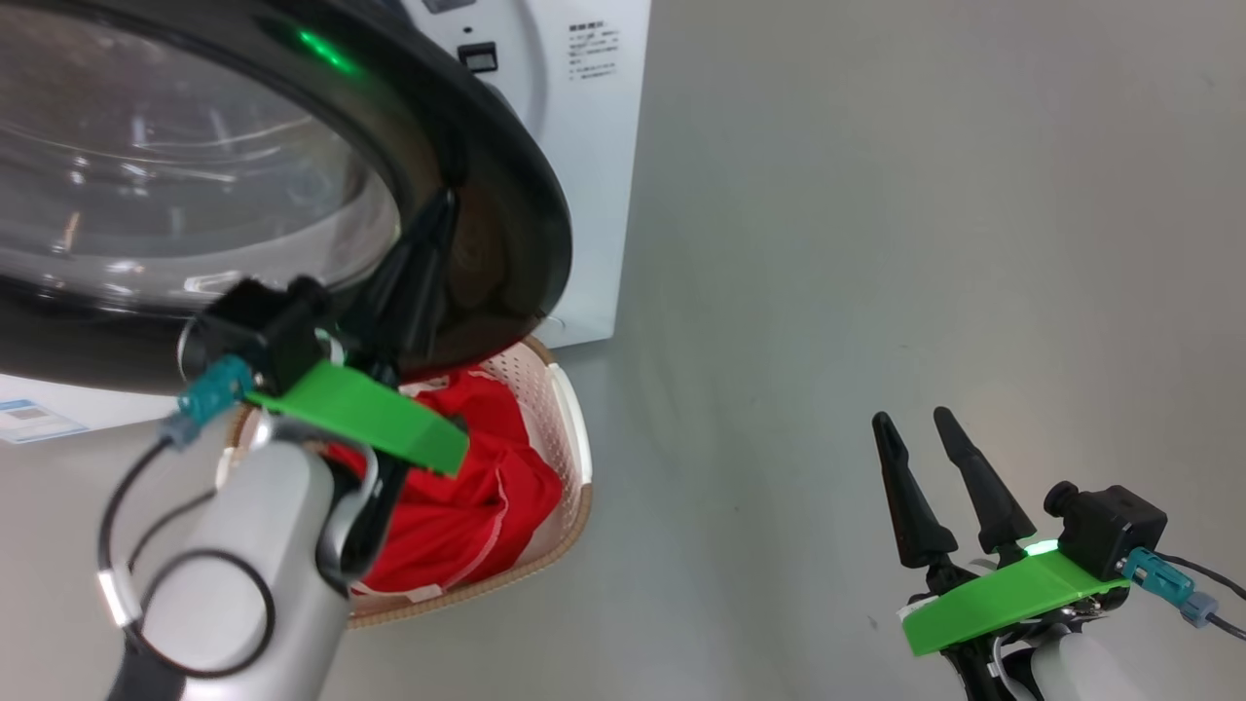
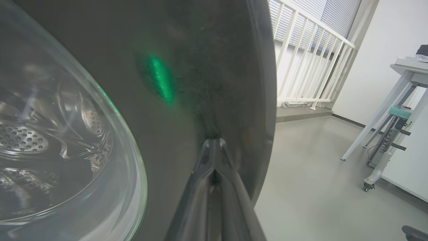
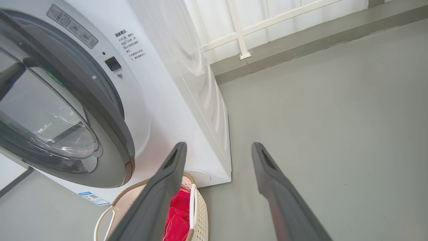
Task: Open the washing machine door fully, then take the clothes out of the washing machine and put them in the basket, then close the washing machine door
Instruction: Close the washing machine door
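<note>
The washing machine door (image 1: 477,185), with its glossy black rim and bulging glass, stands ajar off the white washing machine (image 3: 174,100). My left gripper (image 1: 440,216) is shut, and its joined tips press against the outer face of the black rim (image 2: 200,67). In the left wrist view the left gripper (image 2: 214,142) meets that rim, and the steel drum shows through the glass. Below the door sits the cream basket (image 1: 569,428) holding the red and white clothes (image 1: 467,497). My right gripper (image 1: 917,424) is open and empty over the floor to the right. The right gripper (image 3: 217,149) looks over the basket (image 3: 200,214) and clothes (image 3: 177,214).
Grey floor (image 1: 876,243) stretches to the right of the machine. A white railing (image 2: 301,50) on a low step runs behind it. A grey table frame with wheeled legs (image 2: 384,117) stands further off. A blue sticker (image 1: 34,419) marks the machine's lower corner.
</note>
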### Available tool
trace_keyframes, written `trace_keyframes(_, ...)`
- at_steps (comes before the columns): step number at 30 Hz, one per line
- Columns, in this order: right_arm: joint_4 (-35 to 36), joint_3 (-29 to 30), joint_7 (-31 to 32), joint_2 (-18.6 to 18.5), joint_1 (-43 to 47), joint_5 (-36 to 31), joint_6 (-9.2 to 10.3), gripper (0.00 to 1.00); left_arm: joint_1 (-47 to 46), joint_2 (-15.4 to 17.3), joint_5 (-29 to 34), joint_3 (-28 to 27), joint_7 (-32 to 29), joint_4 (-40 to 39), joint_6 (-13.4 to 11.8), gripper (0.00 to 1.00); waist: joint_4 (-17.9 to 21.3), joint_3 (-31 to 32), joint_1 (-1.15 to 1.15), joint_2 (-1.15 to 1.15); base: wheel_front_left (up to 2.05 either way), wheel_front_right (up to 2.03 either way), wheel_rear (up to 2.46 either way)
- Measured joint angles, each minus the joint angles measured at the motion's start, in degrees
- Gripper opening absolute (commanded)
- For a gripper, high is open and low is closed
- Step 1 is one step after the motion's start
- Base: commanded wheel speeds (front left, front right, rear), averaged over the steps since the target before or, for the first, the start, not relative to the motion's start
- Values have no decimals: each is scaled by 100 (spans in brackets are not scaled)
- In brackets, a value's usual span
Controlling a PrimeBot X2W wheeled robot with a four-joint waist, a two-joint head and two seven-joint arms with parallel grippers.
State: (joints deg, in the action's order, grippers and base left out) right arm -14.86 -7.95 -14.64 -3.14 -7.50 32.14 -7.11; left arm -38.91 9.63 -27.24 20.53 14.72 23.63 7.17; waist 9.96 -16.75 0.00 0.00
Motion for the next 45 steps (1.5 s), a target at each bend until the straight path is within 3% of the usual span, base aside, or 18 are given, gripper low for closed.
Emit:
trace_keyframes(16, -40, 71, 0, -189, 297, -46, 0, 100, 1696, -114, 7, -695, 0, -45, 1, 0, -522, 504, 0, 0, 0, 0, 0)
trace_keyframes(26, -48, 100, 0, -270, 525, -47, 0, 100, 2638, -169, 263, -1314, 0, -283, 1, 41, -758, 820, 0, 0, 0, 0, 0)
trace_keyframes(30, -46, 108, 0, -320, 630, -47, 0, 100, 2960, -168, 393, -1545, 0, -333, 1, 52, -854, 940, 0, 0, 0, 0, 0)
trace_keyframes(33, -56, 118, 0, -341, 761, -46, 0, 100, 3158, -193, 495, -1705, 0, -382, 1, 75, -926, 1028, 0, 0, 0, 0, 0)
trace_keyframes(38, -63, 143, 0, -379, 864, -46, 0, 100, 3361, -200, 577, -1889, 0, -453, 1, 98, -1035, 1168, 0, 0, 0, 0, 0)
trace_keyframes(45, -63, 156, 0, -401, 962, -46, 0, 100, 3595, -212, 668, -2070, 0, -577, 1, 100, -1132, 1346, 0, 0, 0, 0, 0)
